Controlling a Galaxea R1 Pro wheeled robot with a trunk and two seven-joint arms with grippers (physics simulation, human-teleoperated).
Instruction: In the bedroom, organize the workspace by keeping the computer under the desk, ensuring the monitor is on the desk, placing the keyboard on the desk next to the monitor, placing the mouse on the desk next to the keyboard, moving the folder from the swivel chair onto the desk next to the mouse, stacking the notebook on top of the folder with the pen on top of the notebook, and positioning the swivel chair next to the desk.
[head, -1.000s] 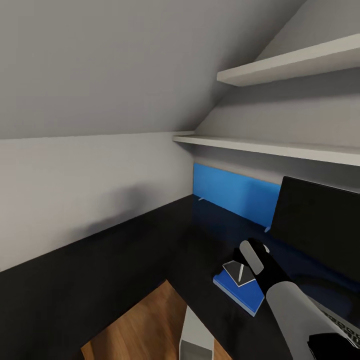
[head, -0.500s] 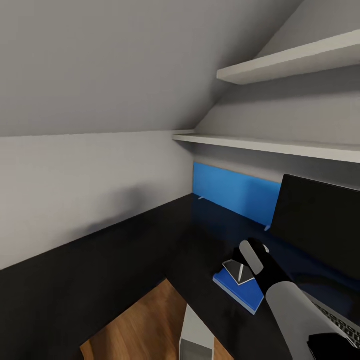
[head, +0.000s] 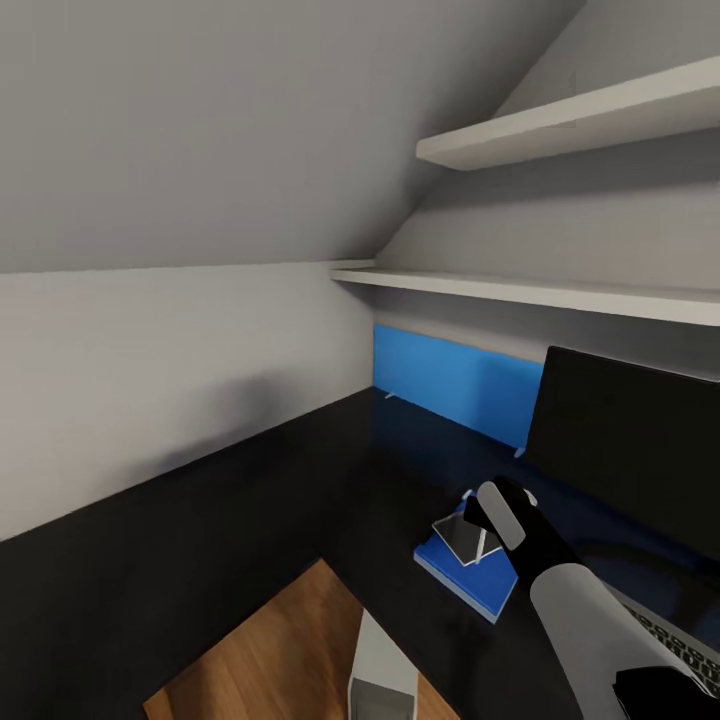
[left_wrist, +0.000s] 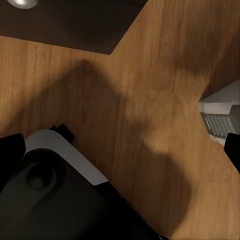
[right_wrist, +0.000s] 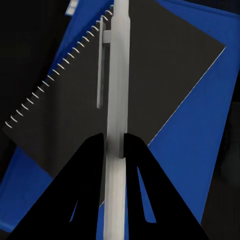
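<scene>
The bright blue folder (head: 470, 578) (right_wrist: 200, 165) lies on the black desk (head: 250, 500) in front of the monitor (head: 630, 450). The dark spiral notebook (head: 456, 533) (right_wrist: 160, 75) rests on the folder. My right gripper (head: 487, 520) (right_wrist: 114, 142) hangs just over them, shut on the slim pale pen (head: 483, 546) (right_wrist: 119, 75), which lies lengthwise above the notebook's cover. Whether the pen touches the notebook I cannot tell. The keyboard (head: 685, 650) peeks in beside my right forearm. The computer (head: 383, 672) (left_wrist: 220, 117) stands on the floor under the desk. My left gripper (left_wrist: 120, 150) hangs open over the floor.
The blue back panel (head: 450, 385) runs behind the desk, and two white shelves (head: 560, 130) (head: 520, 290) jut out above it under the sloped ceiling. Wood floor (head: 260, 660) shows in the desk's inner corner. My own dark base (left_wrist: 55, 200) sits under the left gripper.
The whole head view has slid slightly left, so the camera moved. My right gripper still grips the pen over the notebook; it now sits a little further right over the folder.
</scene>
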